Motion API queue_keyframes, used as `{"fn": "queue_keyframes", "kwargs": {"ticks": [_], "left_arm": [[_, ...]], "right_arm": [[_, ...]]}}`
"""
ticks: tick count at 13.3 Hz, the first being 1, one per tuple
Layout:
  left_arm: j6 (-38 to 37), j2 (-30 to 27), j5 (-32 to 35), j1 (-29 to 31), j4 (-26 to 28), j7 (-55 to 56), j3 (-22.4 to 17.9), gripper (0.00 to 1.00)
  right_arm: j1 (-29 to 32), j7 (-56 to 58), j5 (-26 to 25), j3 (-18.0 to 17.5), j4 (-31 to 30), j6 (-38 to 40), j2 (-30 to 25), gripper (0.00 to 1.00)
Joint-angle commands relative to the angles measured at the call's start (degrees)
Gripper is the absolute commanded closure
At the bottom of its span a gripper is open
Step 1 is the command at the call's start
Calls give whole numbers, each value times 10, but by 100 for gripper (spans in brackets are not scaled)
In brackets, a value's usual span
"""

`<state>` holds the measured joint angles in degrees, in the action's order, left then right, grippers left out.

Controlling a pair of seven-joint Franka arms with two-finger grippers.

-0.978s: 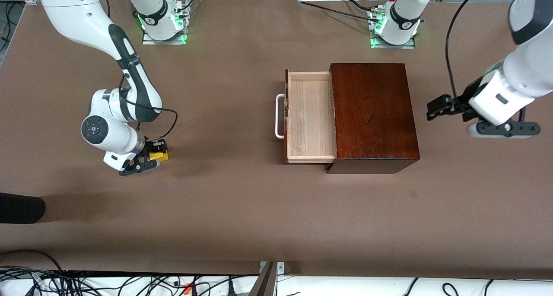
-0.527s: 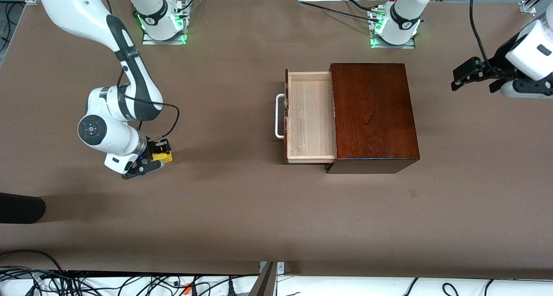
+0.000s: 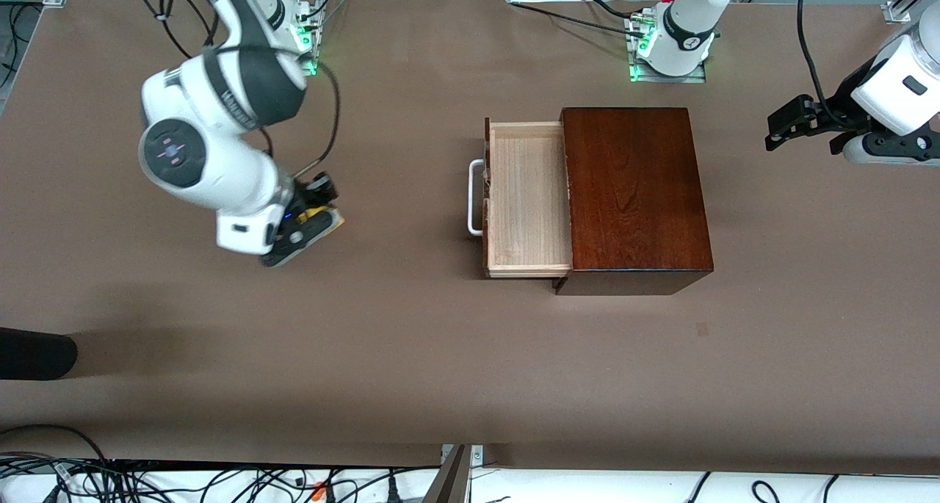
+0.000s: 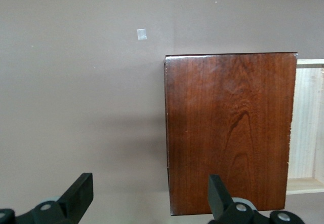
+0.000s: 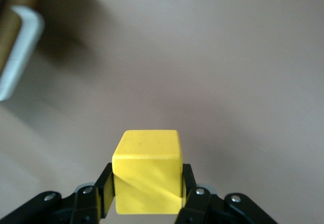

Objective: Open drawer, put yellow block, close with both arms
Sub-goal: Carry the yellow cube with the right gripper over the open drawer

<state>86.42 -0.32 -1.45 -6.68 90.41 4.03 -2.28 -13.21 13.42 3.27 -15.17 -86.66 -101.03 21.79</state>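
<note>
— Front view: what can you make out?
— Your right hand [image 3: 312, 220] hangs over the brown surface [image 3: 411, 356], mostly hiding the yellow block [image 3: 321, 217]. The drawer [image 3: 525, 198] is open, handle toward the right arm's end.
— Wrist views?
— Right: fingers [image 5: 190, 191] clamp the block. Left: left hand [image 4: 147, 203] spread wide over the surface, beside the box [image 4: 230, 133].

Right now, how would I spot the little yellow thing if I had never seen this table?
Start at the dark wooden box with its pale drawer pulled out. Look toward the right arm's end of the table: the right gripper hangs over bare tabletop, its jaws shut on the yellow block. It is the only bright-coloured thing here.
</note>
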Motion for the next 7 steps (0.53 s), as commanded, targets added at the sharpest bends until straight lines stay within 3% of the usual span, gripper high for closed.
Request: {"fn": "queue_keyframes", "kwargs": {"ticks": [1, 6, 7], "left_arm": [[9, -7, 26, -6, 9, -12, -4, 0], [5, -4, 27, -6, 1, -12, 0, 0], [4, -4, 25, -6, 1, -12, 0, 0]], "right_arm": [[-63, -1, -47, -46, 48, 1, 18, 81], [-212, -32, -95, -43, 136, -44, 84, 81], [-234, -31, -129, -43, 150, -46, 99, 81]]}}
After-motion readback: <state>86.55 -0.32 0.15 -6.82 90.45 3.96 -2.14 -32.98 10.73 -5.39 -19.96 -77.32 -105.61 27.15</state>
